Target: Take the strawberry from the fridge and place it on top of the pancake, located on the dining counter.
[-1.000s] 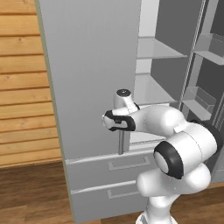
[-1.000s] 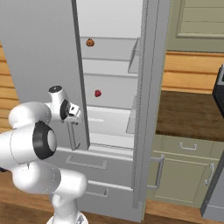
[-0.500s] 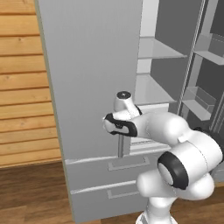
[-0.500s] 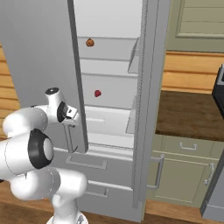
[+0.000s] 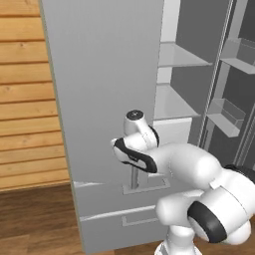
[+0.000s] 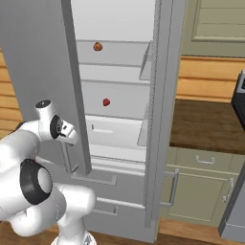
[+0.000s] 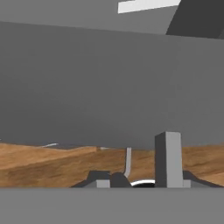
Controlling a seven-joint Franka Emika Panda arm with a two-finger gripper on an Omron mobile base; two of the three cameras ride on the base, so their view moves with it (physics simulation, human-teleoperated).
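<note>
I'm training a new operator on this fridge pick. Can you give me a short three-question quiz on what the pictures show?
1. True or false: the strawberry lies on the shelf below the orange-brown ball.
2. Where is the hand? A) among the shelves B) at the handle of the open door C) at a drawer
3. Fill in: the hand is ___, open or shut.

Key: 1 true; 2 B; 3 open

Lt grey fridge (image 6: 43, 57), red strawberry (image 6: 106, 102), white shelves (image 6: 117, 52)
</note>
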